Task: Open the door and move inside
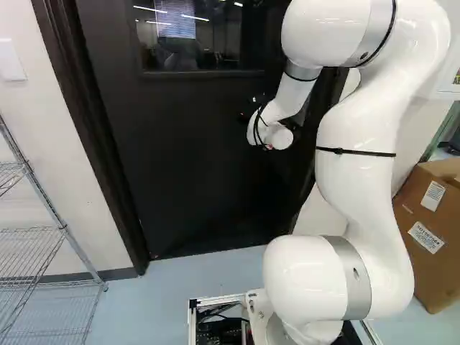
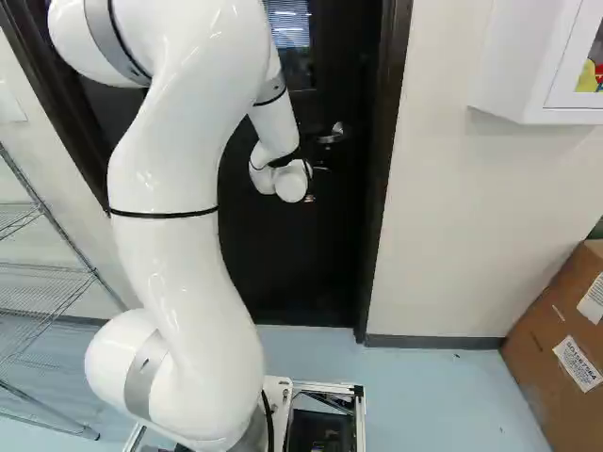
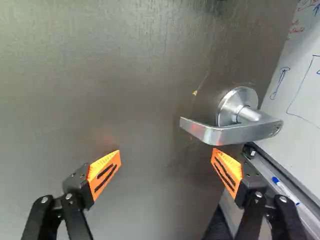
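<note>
Jaws spread wide, door face [image 3: 150,100] ahead and between; one of the orange pads [image 3: 227,172] close by the lever handle [image 3: 230,134], contact can't be told. Handle: silvery metal, round base, level lever, mounted on the dark door near its edge. Beyond handle, past door edge: whiteboard [image 3: 302,95] with red and blue handwriting, marker [image 3: 285,190] on its ledge. Right of handle, right base view: white wall cabinet [image 2: 513,66]; lower, cardboard box [image 2: 556,348], printed labels [image 2: 577,363].
</note>
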Available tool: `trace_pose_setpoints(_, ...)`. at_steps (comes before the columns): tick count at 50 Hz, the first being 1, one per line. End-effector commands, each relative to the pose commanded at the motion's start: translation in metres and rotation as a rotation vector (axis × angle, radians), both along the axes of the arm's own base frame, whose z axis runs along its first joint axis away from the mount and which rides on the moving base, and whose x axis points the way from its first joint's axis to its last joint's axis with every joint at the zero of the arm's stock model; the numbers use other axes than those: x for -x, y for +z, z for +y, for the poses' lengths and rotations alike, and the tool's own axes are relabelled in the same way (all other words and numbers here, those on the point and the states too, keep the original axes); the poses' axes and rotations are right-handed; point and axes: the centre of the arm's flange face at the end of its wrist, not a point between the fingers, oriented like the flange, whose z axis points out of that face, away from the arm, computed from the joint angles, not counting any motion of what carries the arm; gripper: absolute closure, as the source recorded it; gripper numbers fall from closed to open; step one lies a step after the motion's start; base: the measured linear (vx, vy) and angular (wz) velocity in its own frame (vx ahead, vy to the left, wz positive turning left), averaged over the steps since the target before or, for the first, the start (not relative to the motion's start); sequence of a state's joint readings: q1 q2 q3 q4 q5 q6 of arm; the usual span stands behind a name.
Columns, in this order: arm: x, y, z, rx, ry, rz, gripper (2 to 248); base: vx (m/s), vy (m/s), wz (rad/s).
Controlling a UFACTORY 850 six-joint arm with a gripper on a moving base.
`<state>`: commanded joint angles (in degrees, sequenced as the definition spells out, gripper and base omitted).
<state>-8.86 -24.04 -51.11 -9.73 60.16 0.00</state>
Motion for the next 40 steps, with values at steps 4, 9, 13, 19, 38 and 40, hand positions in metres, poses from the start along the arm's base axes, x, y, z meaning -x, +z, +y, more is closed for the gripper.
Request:
trace_pose_setpoints(4, -0.007, -0.001, -0.001, 0.001, 0.000, -0.004, 3, 0.000, 0.000, 0.000)
trace_pose_setpoints(9, -0.016, -0.002, -0.002, 0.001, 0.001, -0.010, 3, 0.000, 0.000, 0.000)
trace_pose_setpoints(13, -0.023, -0.003, -0.002, 0.002, 0.002, -0.014, 3, 0.000, 0.000, 0.000)
trace_pose_setpoints(19, -0.032, -0.004, -0.003, 0.003, 0.004, -0.020, 3, 0.000, 0.000, 0.000)
trace_pose_setpoints(38, -0.060, -0.009, -0.004, 0.006, 0.009, -0.039, 3, 0.000, 0.000, 0.000)
trace_pose_setpoints(40, -0.062, -0.009, -0.004, 0.006, 0.009, -0.040, 3, 0.000, 0.000, 0.000)
